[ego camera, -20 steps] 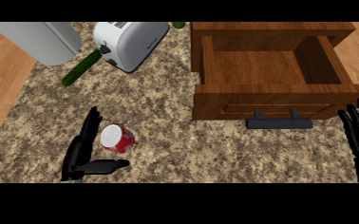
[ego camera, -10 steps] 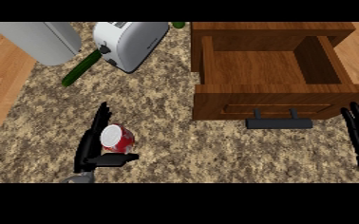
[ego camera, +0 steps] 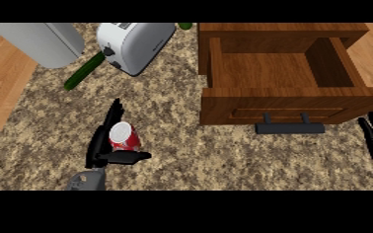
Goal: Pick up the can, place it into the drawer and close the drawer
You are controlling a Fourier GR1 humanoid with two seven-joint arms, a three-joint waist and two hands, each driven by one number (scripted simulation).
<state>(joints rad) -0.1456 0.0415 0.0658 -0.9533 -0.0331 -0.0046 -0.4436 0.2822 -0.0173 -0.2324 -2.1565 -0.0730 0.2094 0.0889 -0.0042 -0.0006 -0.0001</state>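
Note:
A red can (ego camera: 125, 136) with a pale top stands on the speckled counter at the lower left. My left hand (ego camera: 98, 148) is against it: straight fingers (ego camera: 113, 113) run up the can's left side and the thumb (ego camera: 128, 156) lies just below it, pointing right. The fingers are not curled round the can. The wooden drawer (ego camera: 280, 101) is pulled open at the right, its inside bare, with a black handle (ego camera: 289, 127) on its front. A sliver of my right hand (ego camera: 365, 132) shows at the right edge, fingers straight, beside the drawer's front.
A white toaster (ego camera: 135, 44) stands at the back, left of the drawer. A green cucumber (ego camera: 83, 72) lies beside it, and a grey appliance (ego camera: 40, 42) fills the back left corner. Wooden floor shows past the counter's left edge (ego camera: 11, 86).
My left hand has moved right and forward, closing in on the can until its fingers flank it and the thumb sits under it. The right hand has stayed at the edge.

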